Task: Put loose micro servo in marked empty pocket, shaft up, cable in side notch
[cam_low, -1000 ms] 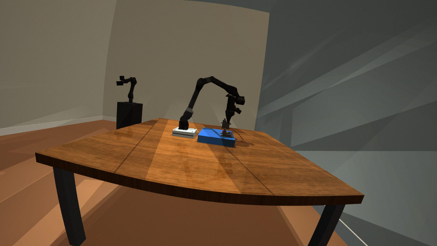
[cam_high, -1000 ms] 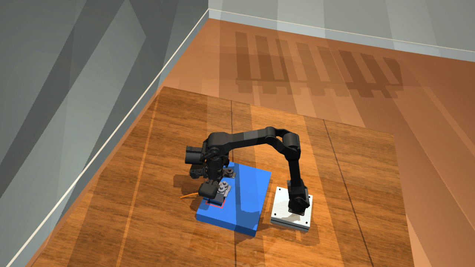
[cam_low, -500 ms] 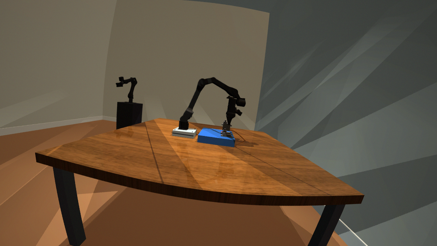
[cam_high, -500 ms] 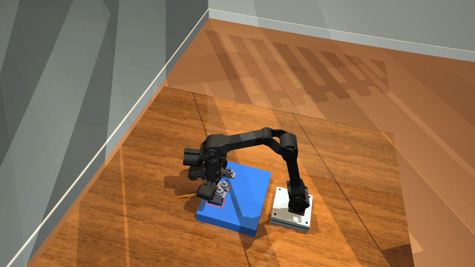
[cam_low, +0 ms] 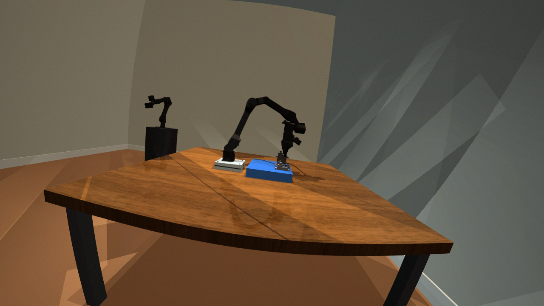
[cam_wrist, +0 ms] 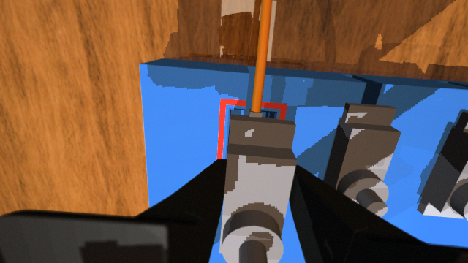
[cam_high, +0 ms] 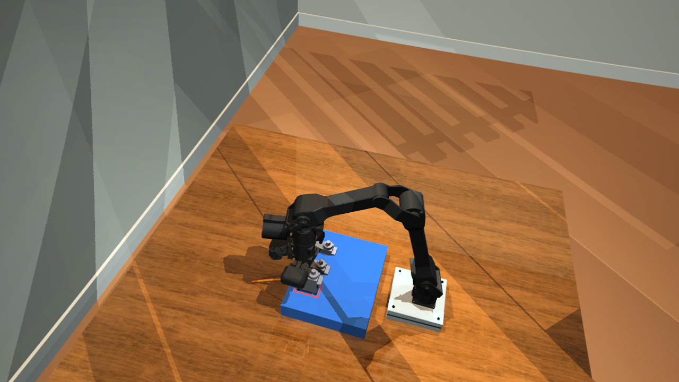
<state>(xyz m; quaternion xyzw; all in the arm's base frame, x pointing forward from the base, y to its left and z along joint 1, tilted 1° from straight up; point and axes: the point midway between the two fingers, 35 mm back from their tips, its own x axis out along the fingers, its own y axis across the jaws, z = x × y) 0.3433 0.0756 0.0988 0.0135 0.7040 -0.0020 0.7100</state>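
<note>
My gripper (cam_wrist: pixel 257 170) is shut on the loose grey micro servo (cam_high: pixel 312 285) (cam_low: pixel 281 156) (cam_wrist: pixel 259 183), with a black finger on each side. The servo is upright, its output shaft (cam_wrist: pixel 252 252) pointing up. It is low over the pocket, inside the red outline (cam_wrist: pixel 221 135) (cam_high: pixel 307 295) on the blue deck (cam_high: pixel 356 268) (cam_low: pixel 266 176) (cam_wrist: pixel 175 120). Part of the dark pocket shows past the servo's cable end. Its body hides the rest, so I cannot tell whether its bottom is inside. The orange cable (cam_wrist: pixel 260 73) runs along the side notch and out past the deck edge.
Two mounted grey servos (cam_high: pixel 328 247) (cam_high: pixel 321 266) (cam_wrist: pixel 365 157) (cam_wrist: pixel 447 172) stand in a row beside the pocket, the nearer one close to my finger. The white base plate (cam_high: pixel 398 299) (cam_low: pixel 237 163) is beyond the deck's other side. A second arm (cam_low: pixel 164 110) stands on a pedestal behind the table.
</note>
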